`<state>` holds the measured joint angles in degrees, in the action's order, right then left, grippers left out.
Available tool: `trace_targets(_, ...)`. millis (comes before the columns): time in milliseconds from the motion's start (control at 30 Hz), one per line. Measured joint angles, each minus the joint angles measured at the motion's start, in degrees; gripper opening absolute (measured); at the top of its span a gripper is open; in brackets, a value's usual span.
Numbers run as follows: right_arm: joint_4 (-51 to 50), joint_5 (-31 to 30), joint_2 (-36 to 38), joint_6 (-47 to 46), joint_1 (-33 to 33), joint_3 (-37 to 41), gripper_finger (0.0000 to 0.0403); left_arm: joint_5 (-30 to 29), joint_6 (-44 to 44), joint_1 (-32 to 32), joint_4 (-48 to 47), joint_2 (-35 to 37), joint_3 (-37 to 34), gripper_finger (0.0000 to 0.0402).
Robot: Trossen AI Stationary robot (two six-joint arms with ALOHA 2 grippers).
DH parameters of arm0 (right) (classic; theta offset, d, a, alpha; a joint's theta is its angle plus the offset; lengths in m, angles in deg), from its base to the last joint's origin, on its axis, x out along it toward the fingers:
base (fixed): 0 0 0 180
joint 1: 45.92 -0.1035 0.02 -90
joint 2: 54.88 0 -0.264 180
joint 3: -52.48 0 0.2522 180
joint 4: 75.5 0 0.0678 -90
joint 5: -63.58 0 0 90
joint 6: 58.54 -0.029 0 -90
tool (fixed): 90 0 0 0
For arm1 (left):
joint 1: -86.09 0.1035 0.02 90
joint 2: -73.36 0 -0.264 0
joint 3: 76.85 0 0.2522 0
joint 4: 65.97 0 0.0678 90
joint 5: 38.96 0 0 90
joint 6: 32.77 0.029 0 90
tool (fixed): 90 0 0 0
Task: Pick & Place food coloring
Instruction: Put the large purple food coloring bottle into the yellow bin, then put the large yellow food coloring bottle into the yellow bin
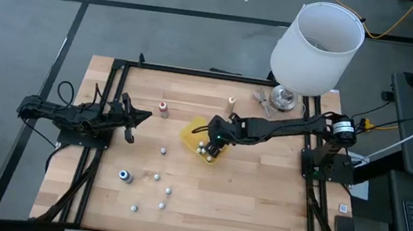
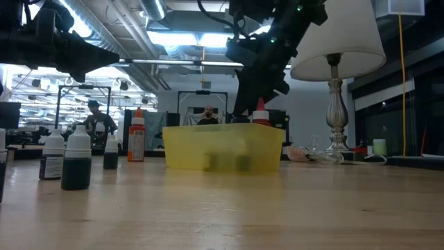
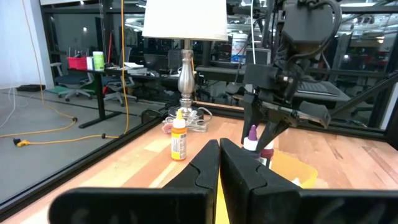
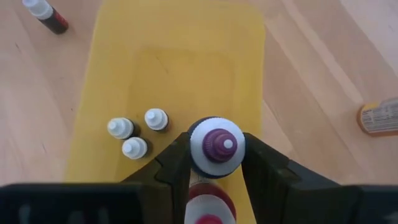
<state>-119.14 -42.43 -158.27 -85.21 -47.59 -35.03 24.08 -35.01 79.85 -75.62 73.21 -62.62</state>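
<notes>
Right pincer (image 4: 216,163) is seen closed on a purple-capped bottle (image 4: 216,144), held cap-up between its fingers (image 4: 267,168) directly over the yellow tray (image 4: 180,68). A second bottle with a red cap (image 4: 208,211) is seen just below it, between the same fingers; whether it is gripped too cannot be told. In the high view this pincer (image 1: 216,136) hangs above the tray (image 1: 192,133) near the worktop's middle, the arm reaching in from the right edge.

Three white-capped bottles (image 4: 134,134) stand in the tray, clustered, touching or nearly so, just beside the held bottle.

Left pincer (image 3: 219,163) is shut, fingers (image 3: 205,168) pressed together, nothing between them. It (image 1: 134,116) is parked near the left edge.

Loose bottles elsewhere on the worktop (image 1: 259,201): a red one (image 1: 163,109) between the left pincer and the tray; an orange-capped one (image 1: 231,103) toward the far edge; a white-capped one (image 1: 162,151) near the tray; a blue-capped one (image 1: 125,175) and several small white-capped ones (image 1: 159,192) scattered toward the near-left corner.

A lamp (image 1: 314,46) stands at the far-right corner. People (image 2: 97,121) are seen in the room beyond.
</notes>
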Motion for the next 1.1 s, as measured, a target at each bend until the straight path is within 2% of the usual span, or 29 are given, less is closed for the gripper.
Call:
trace_targets(233, 0.2, 3.1, -1.9, 0.1, 0.4, -0.2, 0.0144, 0.0, 0.0, 0.0, 0.0, 0.0, 0.0, 0.0013)
trace_targets(567, 0.7, 3.0, -2.0, 0.2, 0.3, -0.1, 0.0143, 0.0, 0.0, 0.0, 0.0, 0.0, 0.0, 0.0009)
trace_targets(1100, 0.0, 1.5, 1.9, 1.8, 0.7, -0.7, 0.0239, 0.0, 0.0, 0.0, 0.0, 0.0, 0.0, 0.0010)
